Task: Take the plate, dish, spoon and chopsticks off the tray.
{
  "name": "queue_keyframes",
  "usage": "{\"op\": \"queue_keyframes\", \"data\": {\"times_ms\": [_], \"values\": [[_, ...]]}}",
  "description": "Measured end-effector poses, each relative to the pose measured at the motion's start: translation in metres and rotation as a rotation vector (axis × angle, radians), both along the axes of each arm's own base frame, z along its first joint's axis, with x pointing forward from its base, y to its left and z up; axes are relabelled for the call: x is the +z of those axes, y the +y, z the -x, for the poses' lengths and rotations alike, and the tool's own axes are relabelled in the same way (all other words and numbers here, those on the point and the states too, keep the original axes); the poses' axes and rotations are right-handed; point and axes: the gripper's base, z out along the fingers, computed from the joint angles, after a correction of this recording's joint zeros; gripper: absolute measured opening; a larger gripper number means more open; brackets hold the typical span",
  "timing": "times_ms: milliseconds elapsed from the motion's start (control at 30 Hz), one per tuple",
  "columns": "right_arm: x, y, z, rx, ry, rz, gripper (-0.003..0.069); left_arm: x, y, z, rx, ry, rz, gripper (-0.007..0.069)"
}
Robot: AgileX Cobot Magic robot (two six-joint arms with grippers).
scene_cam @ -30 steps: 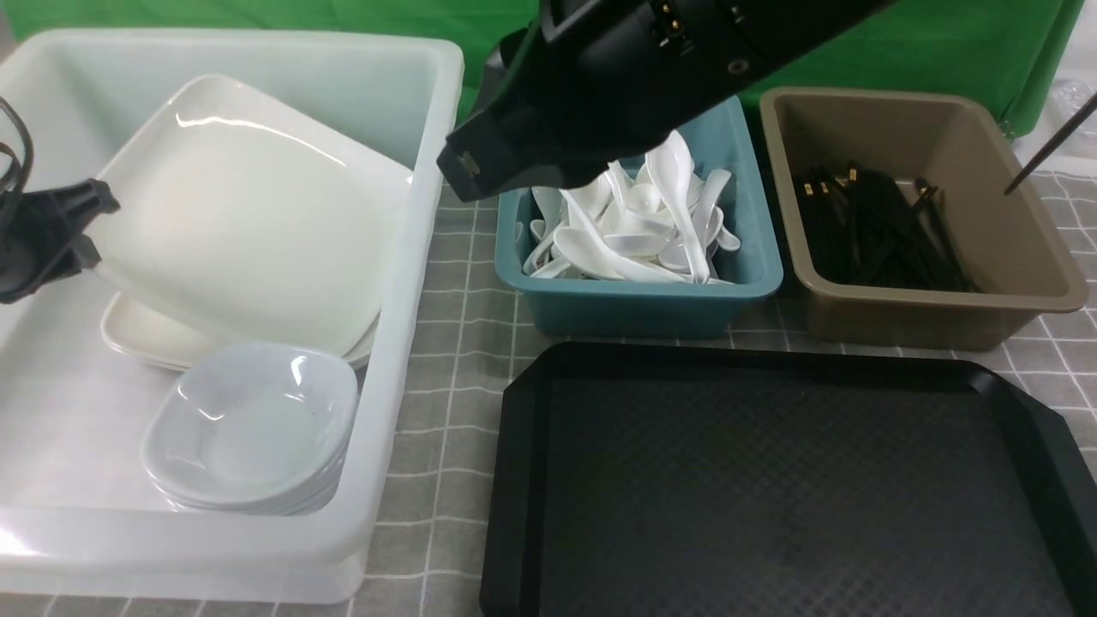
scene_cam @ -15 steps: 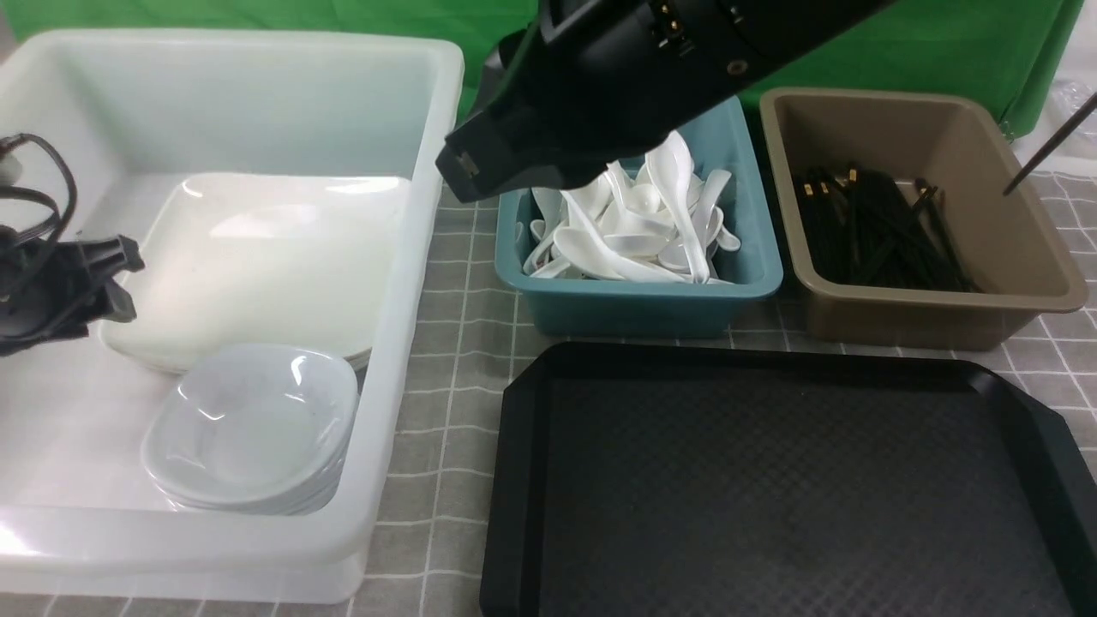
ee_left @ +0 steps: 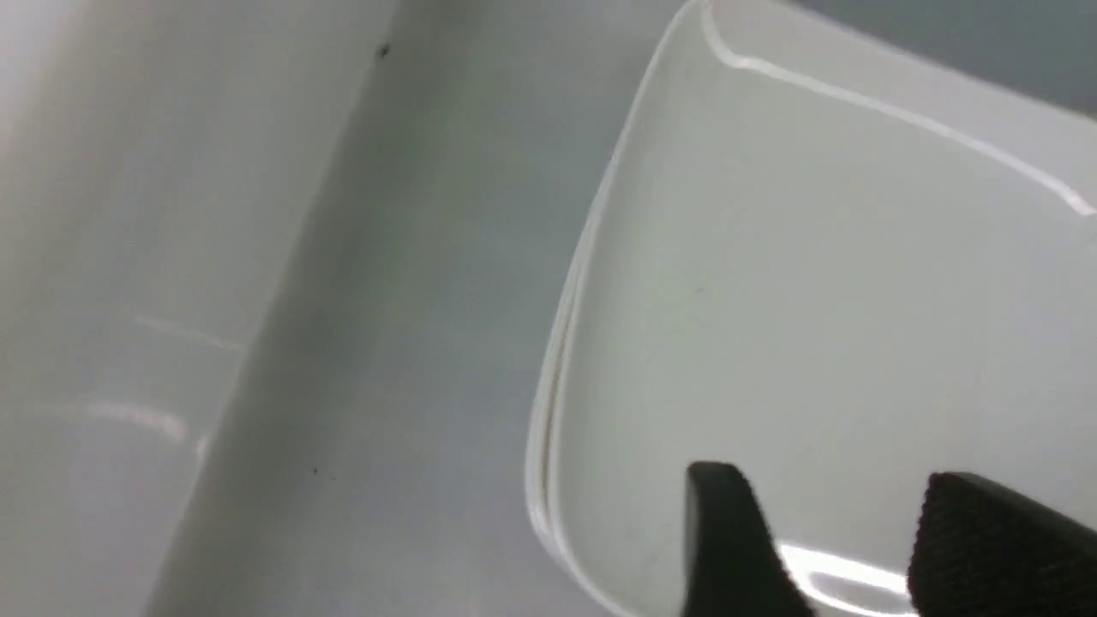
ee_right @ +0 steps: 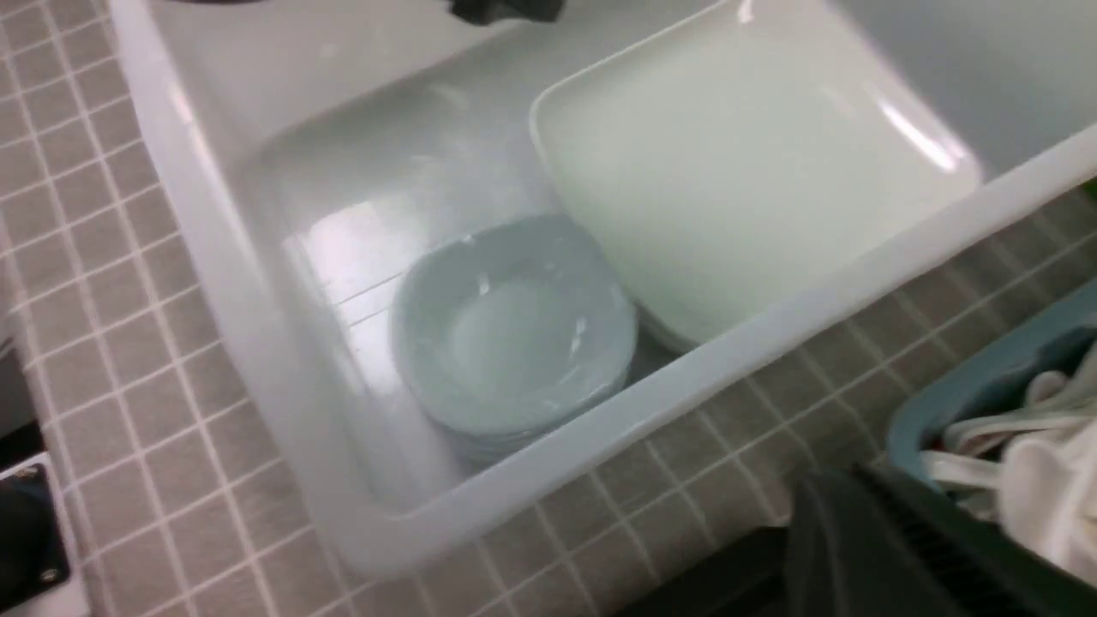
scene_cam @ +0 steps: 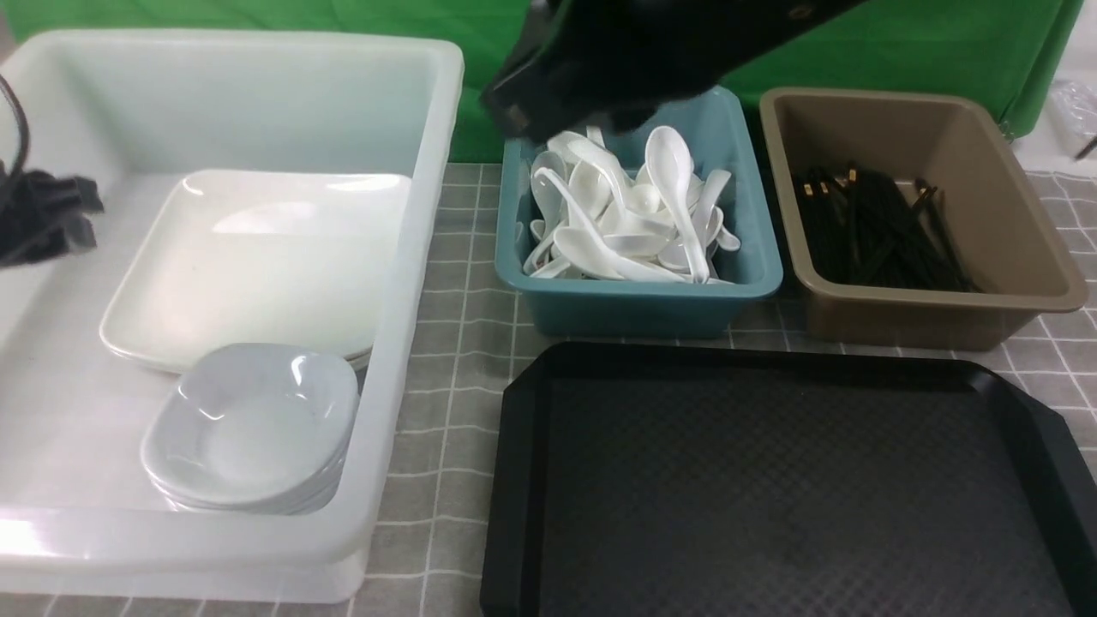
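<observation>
Plate [scene_cam: 257,261] flat in white bin [scene_cam: 411,360]; left gripper [ee_left: 844,540] jaws apart, empty, above plate edge.

No readable text, label or number shows on anything.

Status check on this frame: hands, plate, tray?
Left hand open above plate, holding nothing; right hand shut, empty. Plate flat in white bin. Tray bare. Nothing in the way.
</observation>
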Motion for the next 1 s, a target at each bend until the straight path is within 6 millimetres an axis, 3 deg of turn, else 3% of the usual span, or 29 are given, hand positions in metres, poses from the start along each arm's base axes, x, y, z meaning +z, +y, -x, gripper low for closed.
{"op": "queue_keyframes", "data": {"times_ms": [67, 100, 133, 267, 367, 433, 500, 567, 600, 667, 867, 1000], "values": [[0.016, -0.016, 0.006, -0.060, -0.074, 0.002, 0.0026, 0.026, -0.018, 0.015, -0.079, -0.071, -0.039, 0.0085], [0.019, -0.019, 0.008, -0.069, -0.082, -0.004, 0.0026, 0.031, -0.022, 0.018, -0.097, -0.086, -0.049, 0.0077], [0.034, -0.036, 0.017, -0.128, -0.136, -0.014, 0.0026, 0.047, -0.041, 0.029, -0.180, -0.134, -0.080, 0.0032], [0.062, -0.078, 0.045, -0.256, -0.235, -0.046, 0.0026, 0.082, -0.083, 0.064, -0.369, -0.256, -0.121, 0.0005], [0.066, -0.103, 0.062, -0.323, -0.273, -0.077, 0.0026, 0.098, -0.108, 0.093, -0.517, -0.302, -0.128, 0.0001], [0.065, -0.131, 0.085, -0.390, -0.344, -0.160, 0.0026, 0.106, -0.125, 0.124, -0.668, -0.299, -0.126, 0.0001], [0.056, -0.148, 0.100, -0.416, -0.408, -0.224, 0.0026, 0.109, -0.133, 0.145, -0.741, -0.312, -0.098, 0.0001], [0.030, -0.165, 0.117, -0.427, -0.468, -0.312, 0.0026, 0.108, -0.136, 0.162, -0.777, -0.337, -0.064, 0.0001], [0.034, -0.168, 0.121, -0.427, -0.484, -0.339, 0.0026, 0.106, -0.136, 0.163, -0.782, -0.334, -0.060, 0.0001], [0.006, -0.183, 0.141, -0.404, -0.520, -0.452, 0.0026, 0.100, -0.134, 0.179, -0.780, -0.370, -0.023, 0.0001], [-0.074, -0.212, 0.193, -0.244, -0.671, -0.712, 0.0026, 0.063, -0.119, 0.202, -0.633, -0.508, 0.047, 0.0001], [-0.111, -0.221, 0.205, -0.216, -0.697, -0.747, 0.0029, 0.035, -0.111, 0.210, -0.537, -0.546, 0.109, 0.0001]]}}
